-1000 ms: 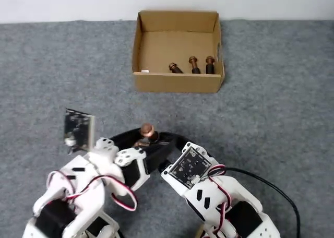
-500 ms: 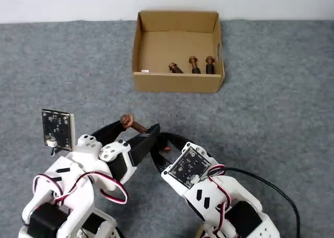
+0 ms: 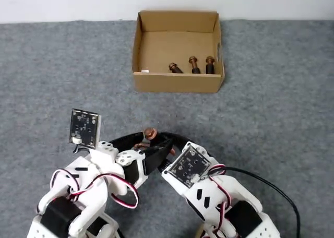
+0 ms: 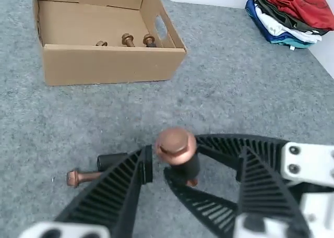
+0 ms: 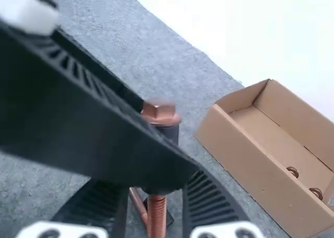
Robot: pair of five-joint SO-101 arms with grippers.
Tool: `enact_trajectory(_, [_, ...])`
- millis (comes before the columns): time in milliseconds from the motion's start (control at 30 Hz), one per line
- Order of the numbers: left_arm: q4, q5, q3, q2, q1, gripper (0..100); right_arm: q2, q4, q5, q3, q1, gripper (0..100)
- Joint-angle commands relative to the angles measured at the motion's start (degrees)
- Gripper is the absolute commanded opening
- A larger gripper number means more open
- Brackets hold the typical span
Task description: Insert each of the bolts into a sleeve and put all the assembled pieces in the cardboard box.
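Observation:
A copper-headed bolt (image 3: pixel 149 132) (image 4: pixel 176 143) stands upright in a black sleeve (image 4: pixel 187 166). My left gripper (image 3: pixel 147 142) (image 4: pixel 158 169) is open around the bolt. My right gripper (image 3: pixel 163 145) (image 5: pixel 155 199) meets it from the other side, shut on the sleeve. The shank tip (image 5: pixel 155 212) sticks out below, between the right gripper's fingers. A loose sleeve (image 4: pixel 112 161) and a loose bolt (image 4: pixel 81 176) lie on the carpet beneath the grippers. The cardboard box (image 3: pixel 177 84) (image 4: pixel 112 66) (image 5: pixel 245 144) sits farther back and holds three assembled pieces (image 3: pixel 193 66) (image 4: pixel 127 39).
Grey carpet (image 3: pixel 271 118) covers the table around the box. A pile of folded clothes (image 4: pixel 292 11) lies far off beside a white wall. The box has a handle slot (image 4: pixel 160 26) in one side wall.
The left arm swung left, carrying the bolt away from the right gripper, then came back. The bolt head stands again where the two grippers meet. The right arm stayed put.

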Motion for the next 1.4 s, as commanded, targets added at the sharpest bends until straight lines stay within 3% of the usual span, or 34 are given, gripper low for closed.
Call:
enact_trajectory(0, [-0.35, 0.18, -0.31, -0.18, 0.35, 26, -0.31, -1.63, 0.44, -3.96, 0.04, 0.8])
enact_trajectory(133, [1.23, 0.00, -2.59, -0.18, 0.44, 26, -0.31, -1.63, 0.44, -4.04, 0.40, 0.8])
enact_trajectory(400, [9.23, -1.93, -8.40, -0.18, -0.53, 26, -0.04, -1.27, -4.13, -5.01, 10.33, 0.8])
enact_trajectory(600, [9.32, -3.60, -7.25, -0.18, -12.31, 25, 7.87, -1.10, -10.29, -9.58, 16.57, 0.8])
enact_trajectory(700, [9.14, -5.54, -2.68, -0.18, -18.64, 16, 16.22, -1.54, -13.80, -15.21, 19.21, 0.8])
enact_trajectory(800, [6.07, -8.44, 3.65, -0.18, -24.18, 1, 26.86, -1.63, -17.32, -22.24, 21.58, 0.8])
enact_trajectory(1000, [-4.48, -13.10, 16.40, -0.18, -31.12, 0, 48.04, -1.71, -22.51, -37.36, 24.92, 0.8])
enact_trajectory(1367, [-19.52, -16.53, 35.47, -0.18, -31.38, 0, 83.56, -1.71, -24.79, -69.54, 25.54, 0.8])
